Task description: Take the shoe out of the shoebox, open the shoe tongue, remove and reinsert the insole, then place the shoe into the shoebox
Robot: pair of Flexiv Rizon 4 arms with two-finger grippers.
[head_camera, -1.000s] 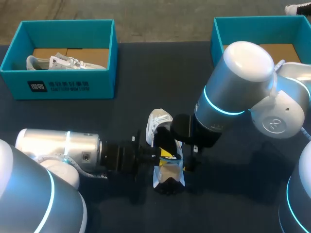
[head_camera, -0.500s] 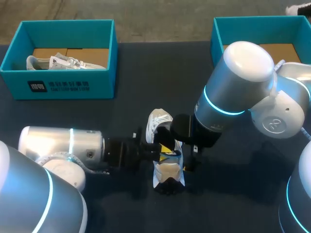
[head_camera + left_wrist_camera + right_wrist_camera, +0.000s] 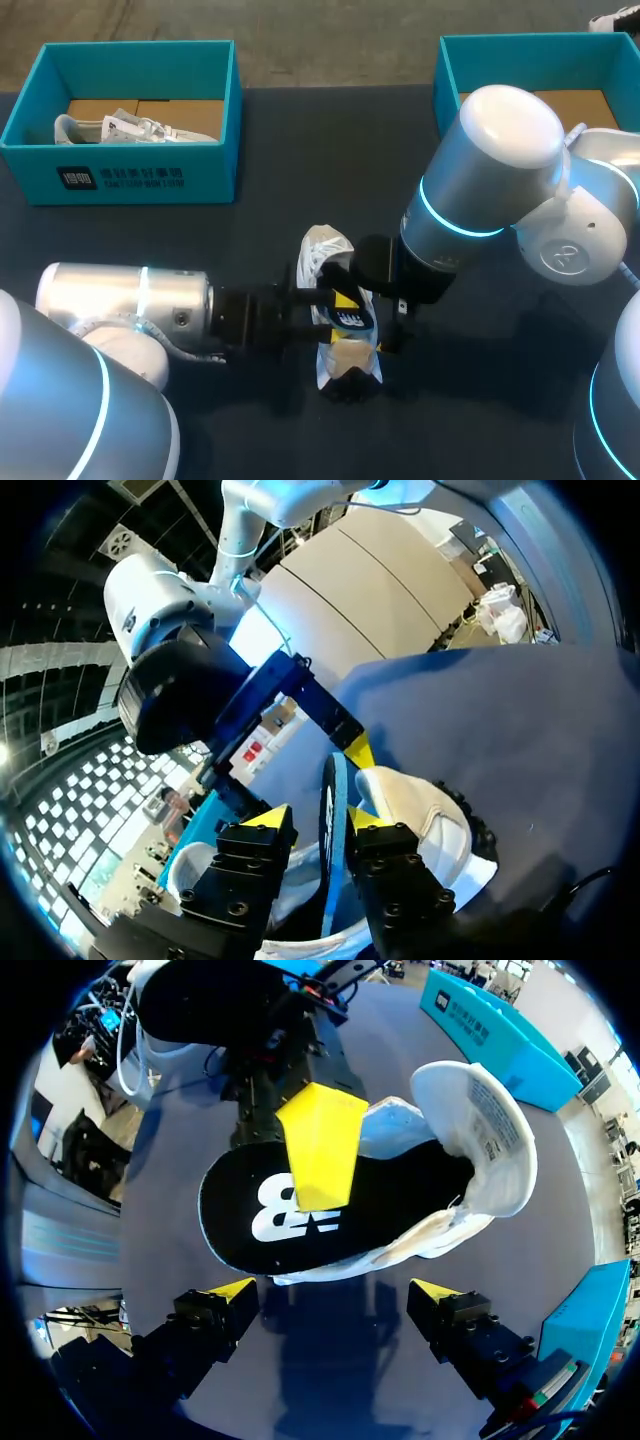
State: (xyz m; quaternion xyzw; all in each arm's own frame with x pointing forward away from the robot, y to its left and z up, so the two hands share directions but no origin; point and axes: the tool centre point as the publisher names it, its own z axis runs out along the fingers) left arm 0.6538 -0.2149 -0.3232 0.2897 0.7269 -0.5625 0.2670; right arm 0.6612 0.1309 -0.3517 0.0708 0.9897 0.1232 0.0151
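The left hand (image 3: 315,817), pinched shut on the insole (image 3: 250,1215), has tipped it further out of the shoe (image 3: 325,250) at mid-worktop (image 3: 300,150), so removal looks nearly done. The right hand (image 3: 335,1292) hovers wide open above; shoebox (image 3: 520,40) at 2 o'clock.

White print on shoebox (image 3: 120,180) front, illegible; white logo on insole (image 3: 262,1212).
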